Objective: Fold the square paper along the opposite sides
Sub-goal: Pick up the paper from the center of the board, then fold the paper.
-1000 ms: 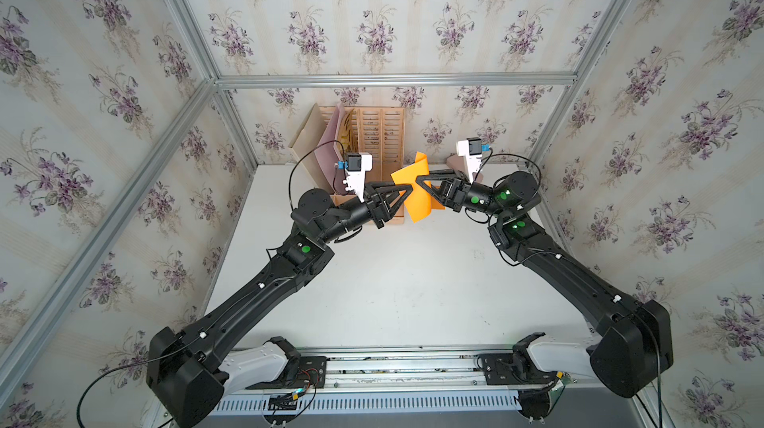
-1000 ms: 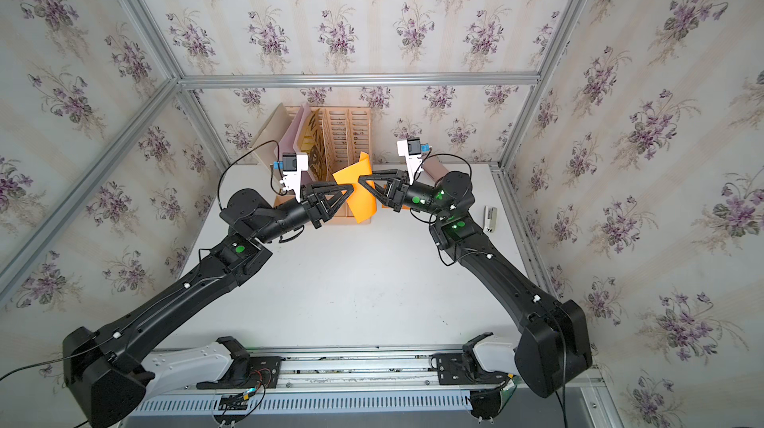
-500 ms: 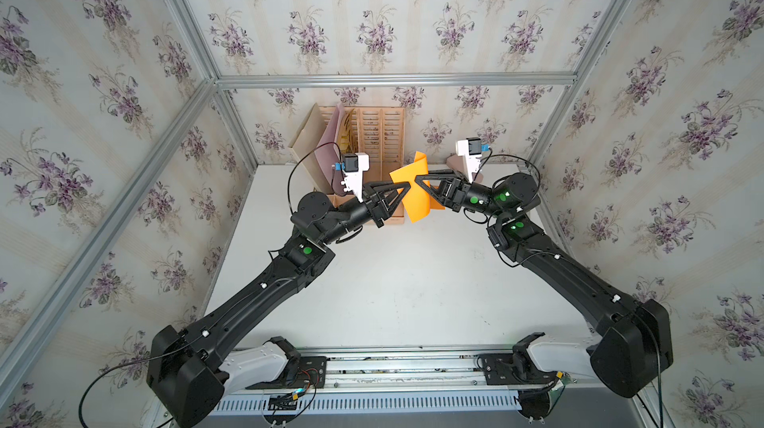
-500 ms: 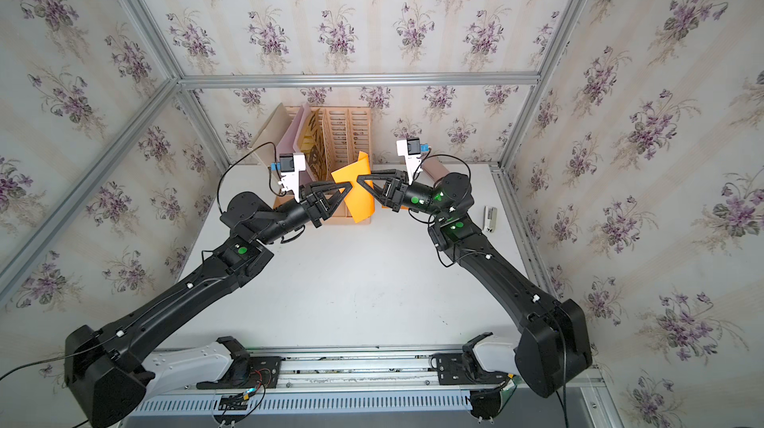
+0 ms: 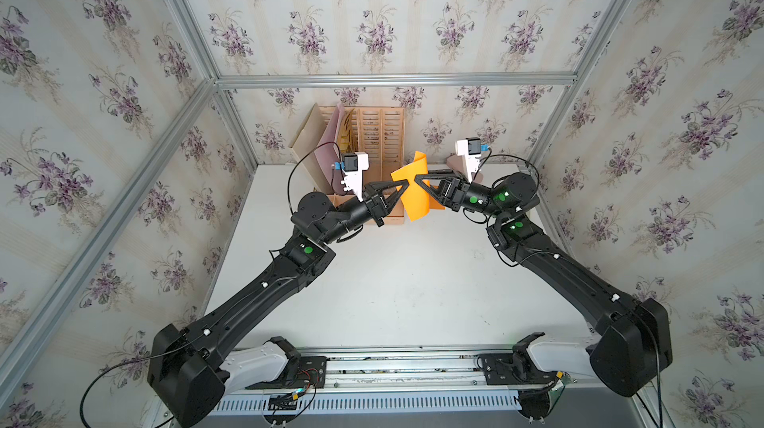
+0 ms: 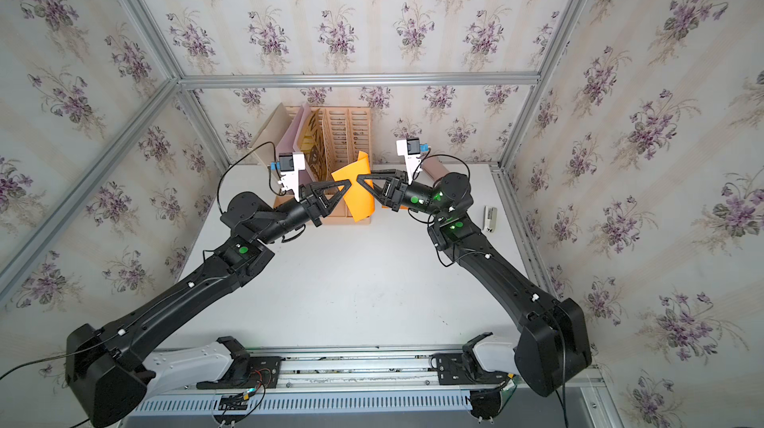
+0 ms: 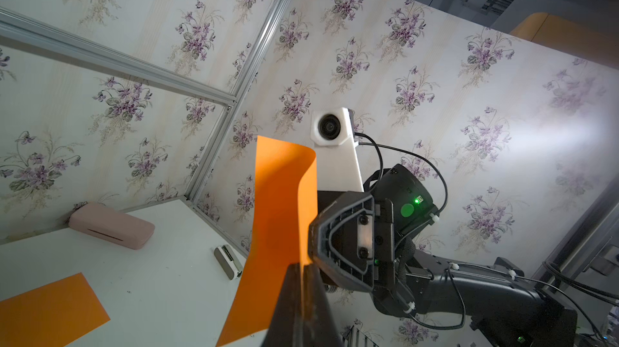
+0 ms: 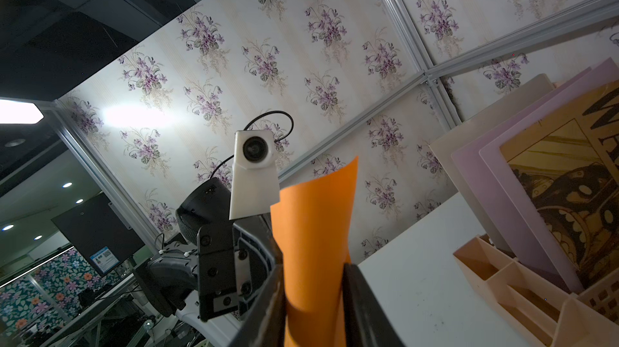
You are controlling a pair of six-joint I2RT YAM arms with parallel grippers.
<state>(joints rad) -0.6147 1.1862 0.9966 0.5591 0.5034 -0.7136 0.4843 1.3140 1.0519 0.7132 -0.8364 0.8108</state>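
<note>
risk: the orange paper (image 5: 421,202) hangs curled and unsupported, so unequal pull between the two grippers could tear it, slip it free or set a skewed crease. the left gripper (image 7: 300,270) is clamped flat on one edge; the right gripper (image 8: 313,273), jaws partly open, has the curled part facing it loosely between them. the sheet is held aloft over the far edge of the table (image 5: 392,281), before the file rack (image 5: 380,132).
</note>
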